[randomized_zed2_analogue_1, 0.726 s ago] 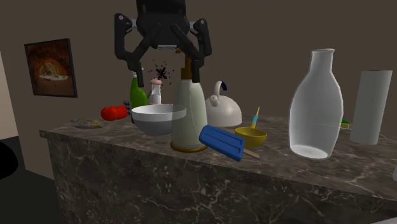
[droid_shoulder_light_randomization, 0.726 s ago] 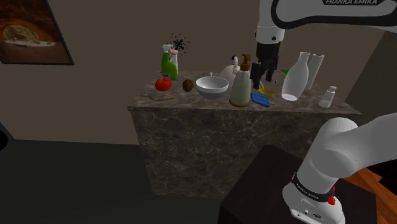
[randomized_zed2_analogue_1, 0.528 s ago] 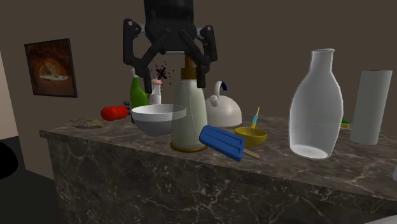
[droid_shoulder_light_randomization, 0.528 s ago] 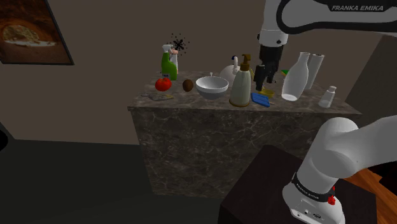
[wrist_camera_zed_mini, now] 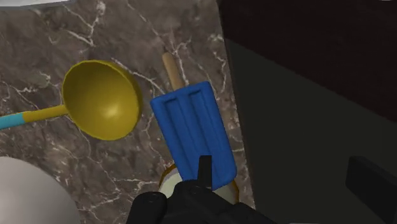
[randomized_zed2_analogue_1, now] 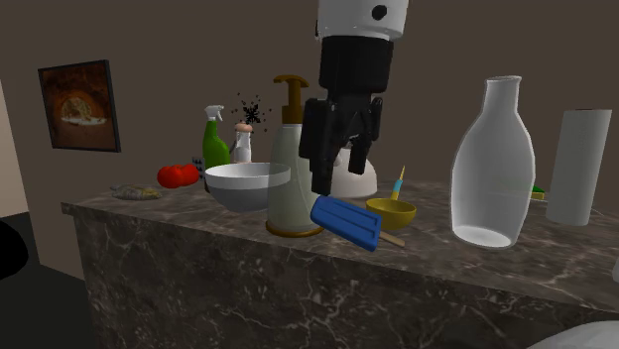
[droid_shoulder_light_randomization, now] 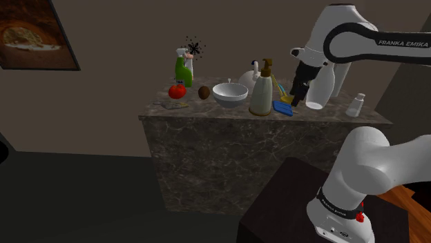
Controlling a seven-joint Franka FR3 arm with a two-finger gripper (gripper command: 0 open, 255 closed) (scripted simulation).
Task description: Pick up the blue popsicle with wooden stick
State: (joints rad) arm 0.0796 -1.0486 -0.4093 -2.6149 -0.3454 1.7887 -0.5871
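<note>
Close along the edge of the desk (randomized_zed2_analogue_1: 179,260) that faced my stand, the blue popsicle (wrist_camera_zed_mini: 193,130) lay lengthwise. Its wooden stick (wrist_camera_zed_mini: 170,69) ran parallel to that edge. Its far blue end seemed to rest on the foot of the soap dispenser (randomized_zed2_analogue_1: 290,174), which would explain why it sat tilted rather than flat in the second exterior view. A yellow scoop (wrist_camera_zed_mini: 102,98) lay just beside it, toward the desk's middle, near but apart.

My fingers (randomized_zed2_analogue_1: 321,176) stood apart, holding nothing, and hovered just above the popsicle's raised end. I had them turned, I judged, so that they would close across the narrow width of the bar, not its length. In the wrist view one finger hung over the blue end, while the other stood out past the desk's edge. The grasp was therefore off-centre. I reckoned I needed to shift inward over the bar before lowering, and to keep clear of the dispenser, which stood close enough to be knocked.
</note>
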